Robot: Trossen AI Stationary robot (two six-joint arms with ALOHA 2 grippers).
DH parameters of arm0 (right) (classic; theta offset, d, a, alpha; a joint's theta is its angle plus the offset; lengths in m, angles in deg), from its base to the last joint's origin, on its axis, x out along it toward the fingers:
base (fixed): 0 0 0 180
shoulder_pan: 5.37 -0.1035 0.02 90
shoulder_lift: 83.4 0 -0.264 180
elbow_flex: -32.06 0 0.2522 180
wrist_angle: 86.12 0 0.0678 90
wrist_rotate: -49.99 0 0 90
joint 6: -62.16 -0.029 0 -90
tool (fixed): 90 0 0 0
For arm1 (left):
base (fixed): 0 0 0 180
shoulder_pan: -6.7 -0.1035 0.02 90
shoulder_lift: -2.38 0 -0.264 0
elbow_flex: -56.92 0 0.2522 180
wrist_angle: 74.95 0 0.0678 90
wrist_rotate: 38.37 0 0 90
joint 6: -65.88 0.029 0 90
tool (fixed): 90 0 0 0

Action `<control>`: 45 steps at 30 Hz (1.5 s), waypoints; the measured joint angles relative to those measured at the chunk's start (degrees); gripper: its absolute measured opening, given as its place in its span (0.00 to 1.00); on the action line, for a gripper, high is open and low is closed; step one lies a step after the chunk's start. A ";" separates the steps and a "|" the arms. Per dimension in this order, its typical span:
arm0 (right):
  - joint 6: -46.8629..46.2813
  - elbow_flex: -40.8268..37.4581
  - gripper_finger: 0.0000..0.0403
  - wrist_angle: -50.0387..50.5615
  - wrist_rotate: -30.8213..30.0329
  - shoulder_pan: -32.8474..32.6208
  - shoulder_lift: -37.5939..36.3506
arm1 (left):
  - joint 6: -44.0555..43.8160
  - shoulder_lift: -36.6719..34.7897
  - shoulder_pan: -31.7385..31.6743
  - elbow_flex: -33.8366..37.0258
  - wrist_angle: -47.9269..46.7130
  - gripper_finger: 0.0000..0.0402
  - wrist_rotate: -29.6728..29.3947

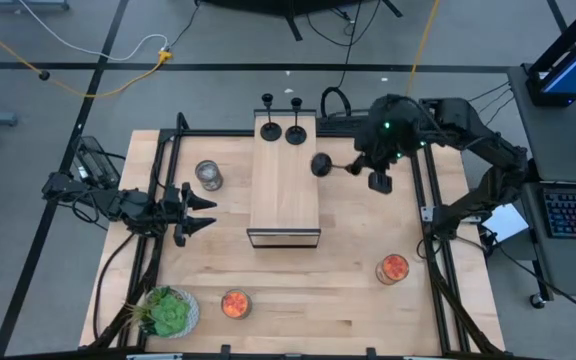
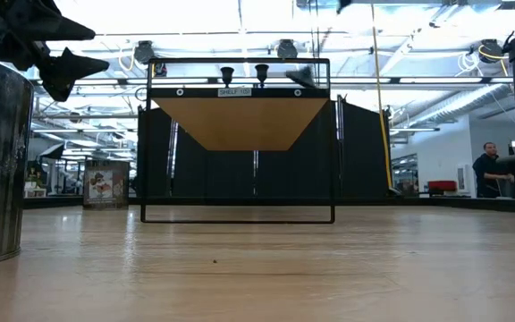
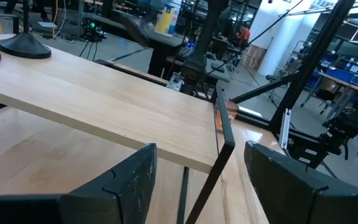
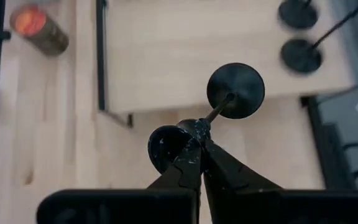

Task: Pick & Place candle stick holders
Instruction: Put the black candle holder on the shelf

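From above, the table (image 1: 298, 300) is of light wood with a black frame, and it stands on a grey floor with cables. In its middle stands a wooden shelf (image 1: 284, 185). I count three candle stick holders: two (image 1: 267, 128) (image 1: 296, 131) stand upright at the far end of the shelf, and a third candle stick holder (image 1: 324, 165) is held in the air, just beside the right edge of the shelf. The right gripper (image 1: 356, 166) is pinching its stem. The left gripper (image 1: 200, 212) waits left of the shelf with its fingers spread and nothing between them. There are also two orange candles in glasses (image 1: 393, 268) (image 1: 234, 304), one metal cup (image 1: 208, 175) and one green plant (image 1: 167, 312).

At table height, the shelf (image 2: 240, 121) shows before a large hall with ceiling lights; a person (image 2: 488, 168) sits far to the right.

The left wrist camera shows the shelf board (image 3: 104, 106) and two holder bases (image 3: 25, 46) on it.

The right wrist camera shows the held holder (image 4: 235, 90), its stem between the closed fingers (image 4: 194, 152), with two bases (image 4: 298, 12) (image 4: 302, 55) on the shelf.
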 joint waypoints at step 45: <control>-6.88 -0.02 0.00 -20.05 15.33 13.44 12.33 | -3.00 0.00 -0.11 0.00 0.04 0.62 -1.60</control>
